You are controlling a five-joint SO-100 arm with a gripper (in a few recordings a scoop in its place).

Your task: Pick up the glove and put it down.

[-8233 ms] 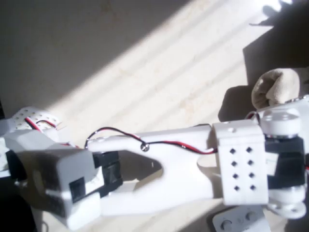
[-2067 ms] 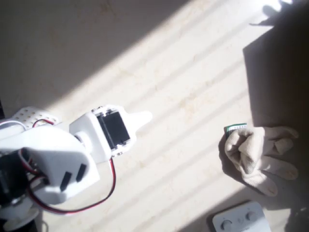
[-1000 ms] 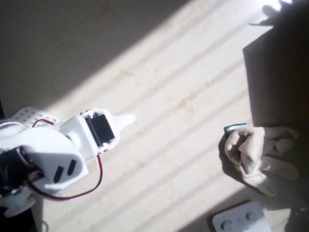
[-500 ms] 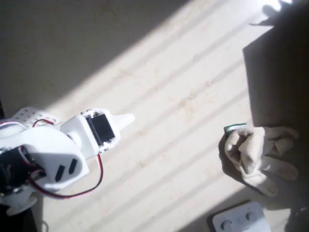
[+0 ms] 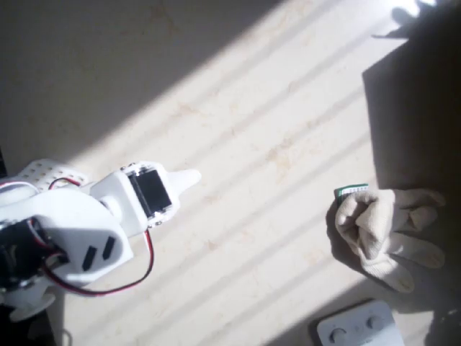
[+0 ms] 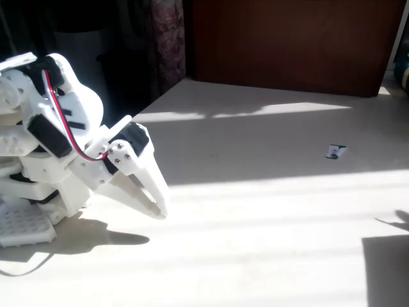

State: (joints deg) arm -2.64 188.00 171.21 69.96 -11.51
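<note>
A: Where is the glove (image 5: 385, 234) seen?
B: Toward four o'clock in the overhead view, lying crumpled on the table (image 5: 274, 130), well apart from the arm. A green-and-white card (image 5: 351, 191) touches its upper edge; a grey device (image 5: 359, 329) lies just below.
A: And the gripper (image 6: 158, 209)?
B: At nine o'clock in the fixed view, folded near the base, fingers drawn together, nothing held.

Crumpled cream glove (image 5: 386, 233) flat on table.
</note>
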